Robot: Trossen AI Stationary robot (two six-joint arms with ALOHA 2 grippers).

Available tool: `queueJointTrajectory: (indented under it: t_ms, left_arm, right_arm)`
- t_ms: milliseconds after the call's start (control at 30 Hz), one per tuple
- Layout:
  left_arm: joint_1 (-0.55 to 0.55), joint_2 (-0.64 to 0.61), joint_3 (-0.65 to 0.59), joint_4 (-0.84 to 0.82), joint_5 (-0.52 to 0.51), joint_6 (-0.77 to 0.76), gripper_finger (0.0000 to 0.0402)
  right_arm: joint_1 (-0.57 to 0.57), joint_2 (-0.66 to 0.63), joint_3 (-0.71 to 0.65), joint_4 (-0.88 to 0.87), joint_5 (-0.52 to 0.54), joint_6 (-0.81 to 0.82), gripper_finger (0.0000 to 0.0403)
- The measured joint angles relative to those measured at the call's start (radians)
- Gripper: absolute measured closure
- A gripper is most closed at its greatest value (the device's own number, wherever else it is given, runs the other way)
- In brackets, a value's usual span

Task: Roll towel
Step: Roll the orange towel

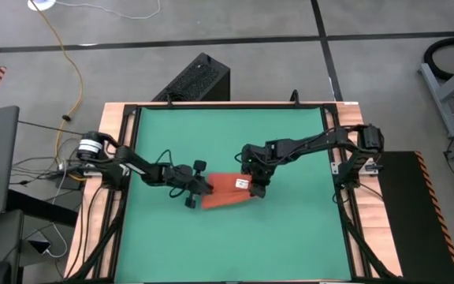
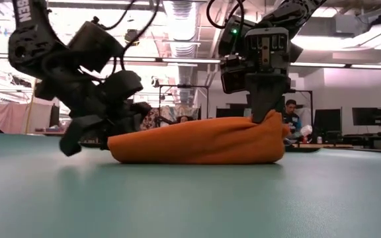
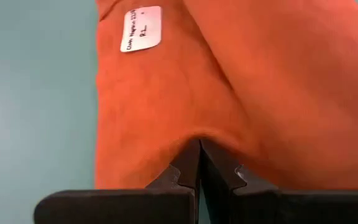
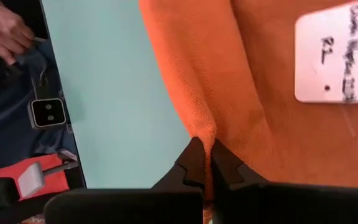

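Towel (image 1: 225, 192): an orange-red cloth is seen bunched into a low, folded mound near the middle of the green mat (image 1: 290, 237), lying between the two grippers.
Tag (image 3: 141, 28): a small white label with handwriting is shown on the towel's upper surface, toward the right arm's end.
Left gripper (image 1: 196, 189): positioned at the towel's left end; the fingers are pressed together, and the tips are pushed up against the cloth with nothing between them, as shown in the left wrist view.
Right gripper (image 1: 257, 188): lowered onto the towel's right end; the fingers are closed on a raised ridge of fabric, as shown in the right wrist view.
Mat: a flat green surface framed by the wooden table edge (image 1: 110, 197).
Background: a person's hand (image 4: 5, 31) is visible beyond the mat in the right wrist view.
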Motion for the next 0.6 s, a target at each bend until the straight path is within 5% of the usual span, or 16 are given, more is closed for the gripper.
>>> queueJointTrajectory:
  t_ms: [233, 600]
  left_arm:
    - [-0.012, 0.032, 0.068, -0.195, -0.005, -0.063, 0.0401]
    - [-0.075, 0.033, 0.059, -0.223, -0.077, -0.144, 0.0401]
  right_arm:
    - [0.021, -0.009, 0.0, -0.029, -0.002, 0.004, 0.039]
    - [-0.066, -0.048, 0.0, -0.123, -0.006, 0.026, 0.039]
